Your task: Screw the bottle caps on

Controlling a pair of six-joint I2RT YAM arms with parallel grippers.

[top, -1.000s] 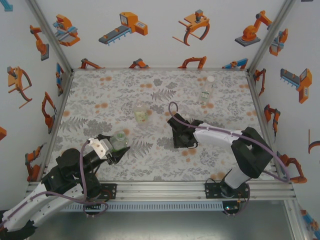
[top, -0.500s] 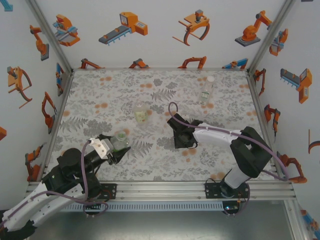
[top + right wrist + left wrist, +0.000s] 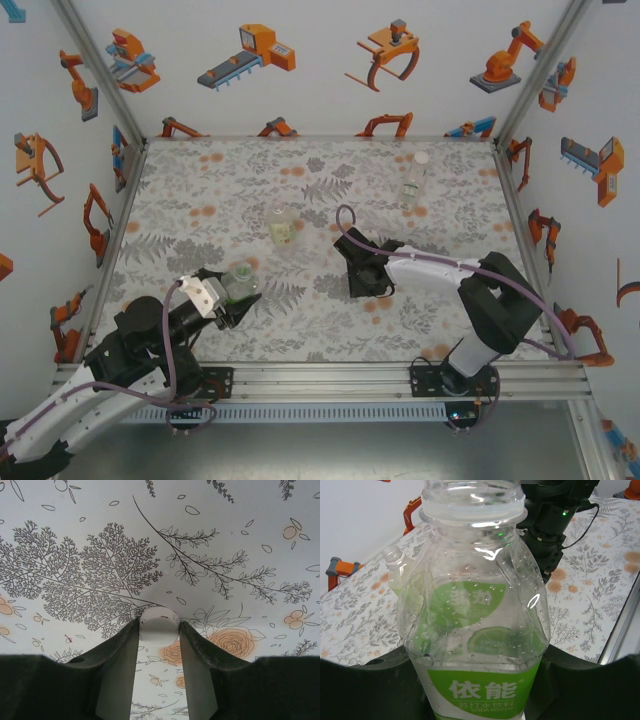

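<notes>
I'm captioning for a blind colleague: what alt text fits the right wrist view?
A white bottle cap is pinched between the right gripper's two fingers, with a floral mat of grey ferns and orange flowers behind.

On the clear bottle (image 3: pixel 475 630) in the left wrist view, a green label (image 3: pixel 480 692) carries two big white Chinese characters, 依能. Under them is a line of smaller characters, too small to read surely, then the words SODA WATER. Higher up, pale characters show through the plastic, not readable
</notes>
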